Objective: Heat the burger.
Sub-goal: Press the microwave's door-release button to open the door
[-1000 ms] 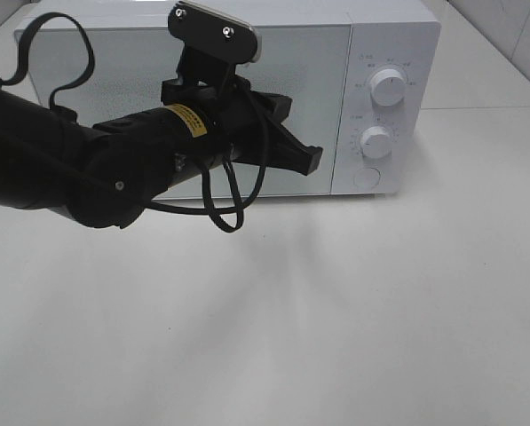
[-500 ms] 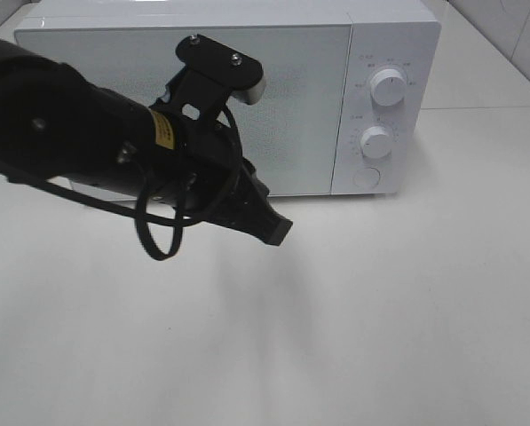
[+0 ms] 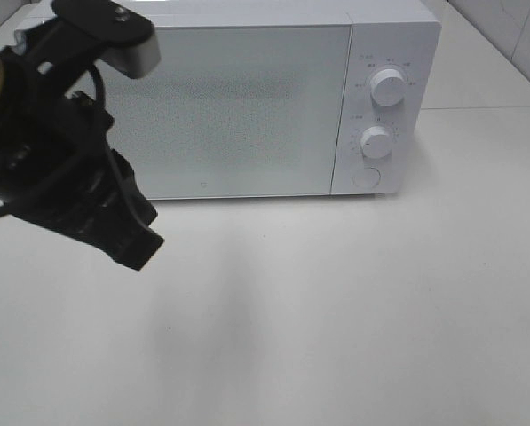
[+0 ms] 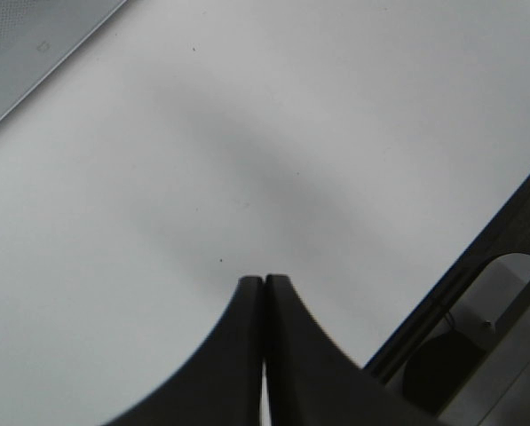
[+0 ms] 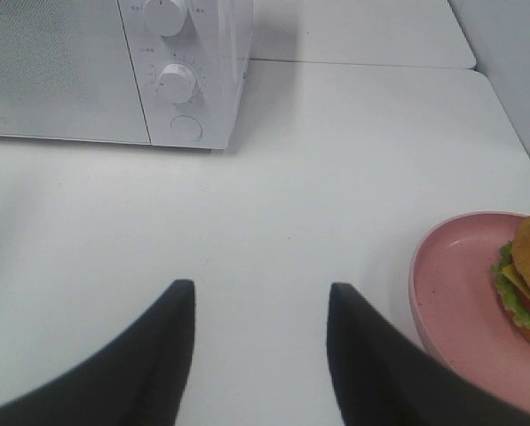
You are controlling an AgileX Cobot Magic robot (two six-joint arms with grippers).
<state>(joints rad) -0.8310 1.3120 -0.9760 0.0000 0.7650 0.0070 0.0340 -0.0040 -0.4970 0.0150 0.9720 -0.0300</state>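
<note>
Fingers: left gripper [image 4: 264, 282] pressed shut, holding nothing, bare tabletop [image 4: 336, 133] ahead of its tips. Right gripper [image 5: 260, 302] jaws standing partly apart, nothing between them.

Burger [image 5: 529, 280]: on pink plate [image 5: 451, 311], just beside the right fingers on their outer side, untouched.

Microwave [image 3: 247, 98]: door shut, well ahead of the right fingertips; two dials [image 3: 387, 87] on its panel.

Progress: judged barely begun; door to open, burger to load, door to close, dial to set.

Pose: left arm [image 3: 60, 177] raised over the table in front of the door's left end, fingers angled down.
</note>
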